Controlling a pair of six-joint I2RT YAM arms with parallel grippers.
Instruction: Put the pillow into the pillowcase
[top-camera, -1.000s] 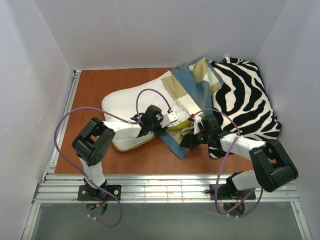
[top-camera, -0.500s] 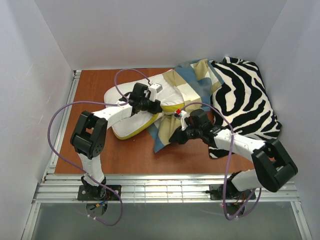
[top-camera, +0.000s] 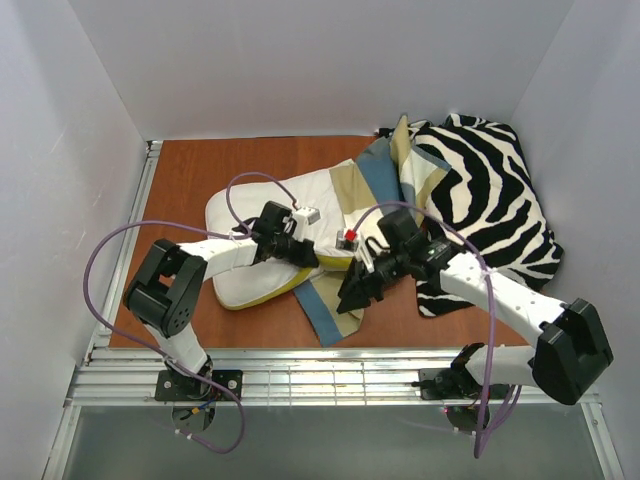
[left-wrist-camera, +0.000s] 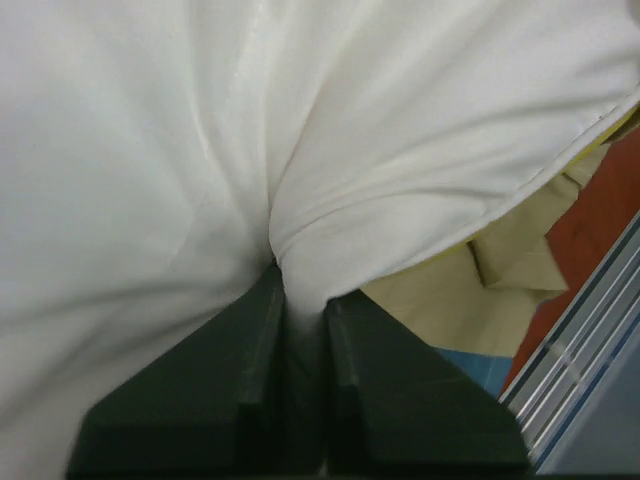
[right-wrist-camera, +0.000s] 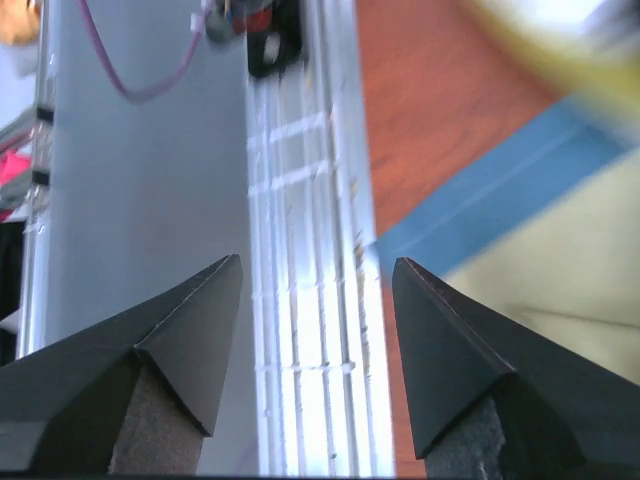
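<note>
The left gripper (left-wrist-camera: 300, 285) had its jaws closed tight on a pinched fold of the pillow (left-wrist-camera: 300, 120), the white fabric puckering up from between the tips. A second earlier those jaws had stood partly apart at the pillow's right end; since then they had shut and shifted to its near side, so this arm now had a real hold on the cushion.

The right gripper (right-wrist-camera: 318, 265) stood with its fingers apart and nothing between them, looking down at the table's near rail, with the blue-edged pillowcase (right-wrist-camera: 560, 250) off to one side. Half a second before, it had been closed at the case's edge, so it seemed to have just let that edge go.

From above, the pillow (top-camera: 240, 285) lay across the middle of the brown table (top-camera: 200, 180), its right end under or inside the checked cover and most of its length outside. A loose flap of the pillowcase (top-camera: 335, 315) trailed further toward the near edge than before, just beside the right gripper (top-camera: 355, 290). The zebra-striped cloth (top-camera: 490, 210) lay bunched at the right.

Judged from this, the stuffing was barely begun, and the mouth of the case would probably need holding again before the pillow could be pushed in
</note>
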